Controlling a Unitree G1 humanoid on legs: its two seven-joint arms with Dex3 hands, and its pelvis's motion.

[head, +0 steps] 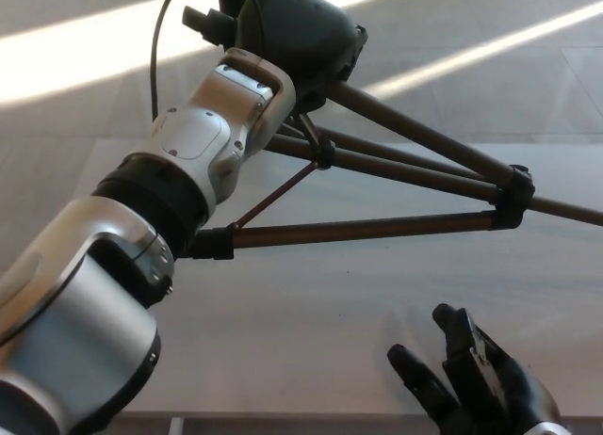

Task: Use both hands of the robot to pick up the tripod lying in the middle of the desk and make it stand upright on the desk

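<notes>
Tripod (377,185) hangs tilted above the desk (311,303), head end raised in the left hand (297,40), which is clamped around it. Right hand (471,383), fingers apart, holds nothing below the legs, so the one-handed load could swing or slip.

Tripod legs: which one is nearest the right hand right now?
The lowest leg, running almost level from the black clamp beside the left forearm to the right-side collar. The other legs slant higher, farther from the open right hand.

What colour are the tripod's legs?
Dark brown, with black clamps; the tripod's legs show best in the head view.
</notes>
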